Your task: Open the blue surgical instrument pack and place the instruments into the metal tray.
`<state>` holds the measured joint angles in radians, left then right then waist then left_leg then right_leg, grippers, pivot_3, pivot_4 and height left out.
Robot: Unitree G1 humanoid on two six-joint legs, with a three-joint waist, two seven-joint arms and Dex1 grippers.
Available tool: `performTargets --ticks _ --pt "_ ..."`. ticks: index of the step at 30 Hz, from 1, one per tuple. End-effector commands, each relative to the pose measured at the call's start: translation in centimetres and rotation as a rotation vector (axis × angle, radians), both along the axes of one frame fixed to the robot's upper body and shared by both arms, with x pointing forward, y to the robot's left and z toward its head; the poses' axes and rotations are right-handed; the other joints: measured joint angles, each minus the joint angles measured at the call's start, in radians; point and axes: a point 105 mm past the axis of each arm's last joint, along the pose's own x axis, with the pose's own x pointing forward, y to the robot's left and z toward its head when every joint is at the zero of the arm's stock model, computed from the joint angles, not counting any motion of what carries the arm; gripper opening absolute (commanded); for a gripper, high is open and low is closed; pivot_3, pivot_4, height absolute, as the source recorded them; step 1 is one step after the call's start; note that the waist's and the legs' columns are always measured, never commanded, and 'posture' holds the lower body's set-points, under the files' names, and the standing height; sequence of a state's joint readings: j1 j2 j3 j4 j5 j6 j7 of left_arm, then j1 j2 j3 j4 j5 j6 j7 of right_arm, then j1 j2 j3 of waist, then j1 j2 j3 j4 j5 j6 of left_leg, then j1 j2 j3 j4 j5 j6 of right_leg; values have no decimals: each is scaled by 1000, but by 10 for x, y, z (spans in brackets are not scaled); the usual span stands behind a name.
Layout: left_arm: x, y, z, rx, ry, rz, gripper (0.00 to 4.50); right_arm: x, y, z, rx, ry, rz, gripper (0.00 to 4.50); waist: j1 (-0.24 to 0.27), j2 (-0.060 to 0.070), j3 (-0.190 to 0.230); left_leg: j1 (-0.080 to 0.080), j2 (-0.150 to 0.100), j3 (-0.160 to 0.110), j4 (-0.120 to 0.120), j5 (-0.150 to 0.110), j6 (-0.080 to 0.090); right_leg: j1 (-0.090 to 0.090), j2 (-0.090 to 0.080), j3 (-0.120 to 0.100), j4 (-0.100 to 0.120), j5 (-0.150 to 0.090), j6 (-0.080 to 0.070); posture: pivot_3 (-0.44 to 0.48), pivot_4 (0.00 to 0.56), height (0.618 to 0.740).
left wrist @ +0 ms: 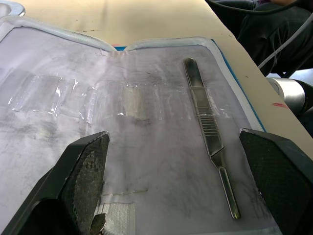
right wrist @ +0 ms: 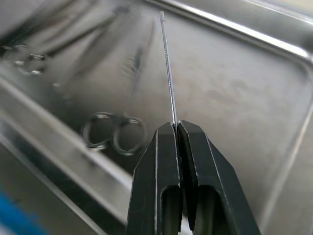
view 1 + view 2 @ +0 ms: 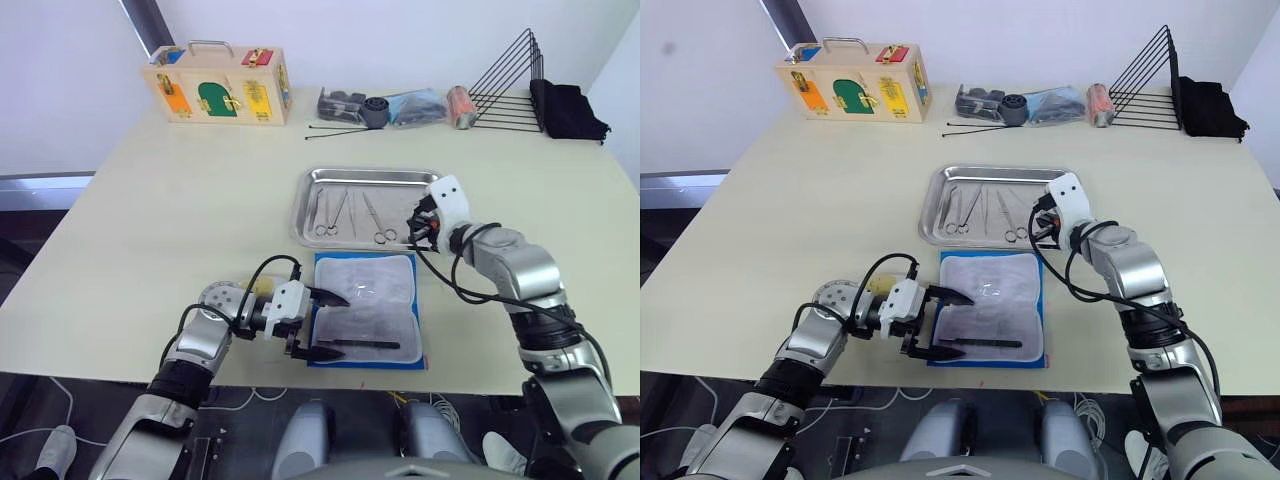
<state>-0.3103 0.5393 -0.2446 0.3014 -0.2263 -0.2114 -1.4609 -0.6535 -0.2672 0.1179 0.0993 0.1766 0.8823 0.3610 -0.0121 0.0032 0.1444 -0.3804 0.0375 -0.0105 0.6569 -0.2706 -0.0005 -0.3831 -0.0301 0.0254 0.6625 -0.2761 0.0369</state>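
Note:
The blue surgical instrument pack (image 3: 375,285) lies unfolded near the table's front edge, grey-white lining up. One straight metal instrument (image 1: 208,129) rests on its near half. My left gripper (image 3: 338,326) is open at the pack's left edge, its fingers (image 1: 80,171) spread either side of that tool without touching it. The metal tray (image 3: 372,173) stands just behind the pack and holds two scissor-like instruments (image 3: 345,212). My right gripper (image 3: 418,225) hovers over the tray's near right corner, shut on a thin straight probe (image 2: 168,73) that points into the tray.
Along the back edge stand a wooden latch box (image 3: 218,85), a pile of small items (image 3: 390,107), a black wire rack (image 3: 510,80) and a black cloth (image 3: 568,110). Long black sticks (image 3: 335,130) lie behind the tray. The pack's near edge almost reaches the table edge.

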Motion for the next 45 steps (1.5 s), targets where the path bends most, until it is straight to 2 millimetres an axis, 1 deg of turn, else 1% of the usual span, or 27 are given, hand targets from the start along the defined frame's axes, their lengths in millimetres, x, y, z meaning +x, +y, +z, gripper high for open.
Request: performTargets --ticks 1,6,7,9,10,11,12,13,16,19,21,22,24,26,29,30,32,34,36,41,45 --pt "-12 5 -29 78 121 9 4500 11 3 13 12 -49 -39 33 0 0 0 0 0 0 0 0 0 0 0 0 0 0 0 0 150 740" --pt "-13 5 -29 78 120 11 4500 16 11 13 25 -48 -37 33 0 0 0 -1 0 0 0 0 0 -1 0 0 0 0 0 0 150 740" --pt "-12 5 -29 77 120 13 4500 16 12 13 22 -49 -33 308 0 0 0 -1 0 0 0 0 0 -1 0 0 0 0 0 0 150 740" --pt "-12 5 -29 77 119 14 4500 14 13 13 23 -51 -19 921 0 0 0 -1 0 0 0 0 0 -1 0 0 0 0 0 0 150 740" --pt "-12 5 -29 76 119 15 4500 13 13 14 26 -57 -14 1448 0 0 0 -1 0 0 0 0 0 -1 0 0 0 0 0 0 150 740" --pt "-12 5 -29 76 120 15 4500 12 13 17 37 -78 -4 2065 0 0 0 -1 0 0 0 0 0 -1 0 0 0 0 0 0 150 740" --pt "-12 6 -29 77 120 15 4500 12 13 21 39 -97 3 2425 0 0 0 -1 0 0 0 0 0 -1 0 0 0 0 0 0 150 740" --pt "-13 6 -29 76 120 15 4500 12 12 25 57 -115 7 3027 -1 0 0 -1 0 0 0 0 0 -1 0 0 0 0 0 0 150 740" --pt "-12 5 -29 75 121 15 4500 9 9 40 138 -187 34 4470 -1 0 0 -1 0 0 0 0 0 -1 0 0 0 0 0 0 150 740" --pt "-12 4 -29 73 120 14 4500 -7 9 53 226 -300 139 4470 1 0 0 -1 0 0 0 0 0 -1 0 0 0 0 0 0 150 740" --pt "-12 4 -29 71 119 13 4500 -23 5 49 236 -311 213 4470 1 0 0 -1 0 1 -1 0 0 -1 0 1 -1 0 0 0 150 740" --pt "-12 3 -29 70 119 13 4500 -32 3 47 249 -316 255 4470 3 0 0 -1 0 0 -1 0 0 -1 0 0 -1 0 0 0 150 740" --pt "-13 3 -28 54 125 8 4500 -60 0 44 245 -332 393 4470 6 0 0 -1 0 0 -2 0 0 -1 0 0 -1 0 0 0 150 740" --pt "-15 2 -26 33 135 -1 4500 -80 -9 43 242 -344 469 4470 3 0 0 -1 0 0 -2 0 0 -1 -1 0 -2 0 0 0 150 740" --pt "-17 3 -28 34 139 -3 4500 -104 -25 38 200 -319 565 4470 -2 1 1 0 0 2 -3 0 0 -1 0 2 -1 0 1 0 150 740" --pt "-17 3 -29 36 139 -2 4500 -112 -32 38 187 -316 593 4470 -2 1 1 1 0 1 -3 0 0 -1 0 2 -1 -2 4 0 150 740" --pt "-16 3 -29 38 138 -1 4500 -129 -48 45 166 -374 673 4470 4 0 1 1 1 1 -3 0 0 -1 1 2 -1 -3 5 0 150 740" --pt "-16 3 -29 38 135 -5 4500 -144 -63 48 143 -369 769 4470 6 0 1 0 0 0 -3 0 0 0 1 1 -2 -3 4 0 150 740" --pt "-15 3 -30 38 131 -2 4500 -155 -74 53 146 -342 845 4470 3 0 1 0 0 3 -3 0 0 0 0 2 -3 -2 4 0 150 740" --pt "-14 4 -31 40 130 -3 4500 -176 -90 75 150 -265 987 4470 2 -1 2 3 0 1 -3 0 0 3 1 2 -3 -3 5 0 150 740" --pt "-15 6 -32 45 132 -3 4500 -186 -100 86 93 -223 1049 4470 3 -1 2 3 0 1 -3 0 0 3 1 1 -3 -3 4 0 150 740"
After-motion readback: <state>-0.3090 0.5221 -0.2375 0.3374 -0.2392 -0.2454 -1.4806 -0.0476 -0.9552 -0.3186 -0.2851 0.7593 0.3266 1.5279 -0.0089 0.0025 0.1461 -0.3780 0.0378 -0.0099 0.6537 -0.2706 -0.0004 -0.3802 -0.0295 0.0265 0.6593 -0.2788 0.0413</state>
